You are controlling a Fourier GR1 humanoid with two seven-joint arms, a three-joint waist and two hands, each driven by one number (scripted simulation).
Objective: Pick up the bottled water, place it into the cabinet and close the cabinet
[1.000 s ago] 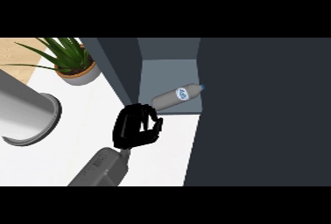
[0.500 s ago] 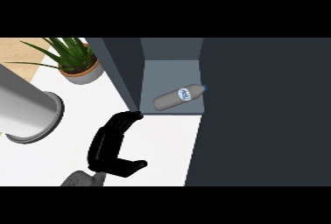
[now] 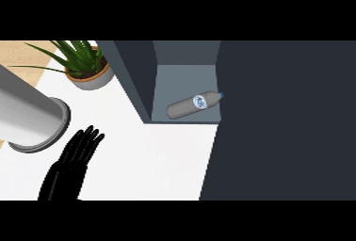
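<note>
The water bottle is grey with a blue cap and a white label with blue print. It lies on its side on the grey floor of the open cabinet, cap pointing up and right. My left hand shows at the lower left over the white counter, well apart from the bottle. Its fingers are straight, point upward and hold nothing. My right hand shows nowhere in the head view.
A wide dark panel fills the right side, next to the cabinet opening. The cabinet's dark side wall stands left of the bottle. A large grey cylinder and a potted plant sit at the left on the white counter.
My left hand has drawn back from the cabinet opening, down and to the left, and its curled fingers have straightened. The bottle has stayed lying in the cabinet.
</note>
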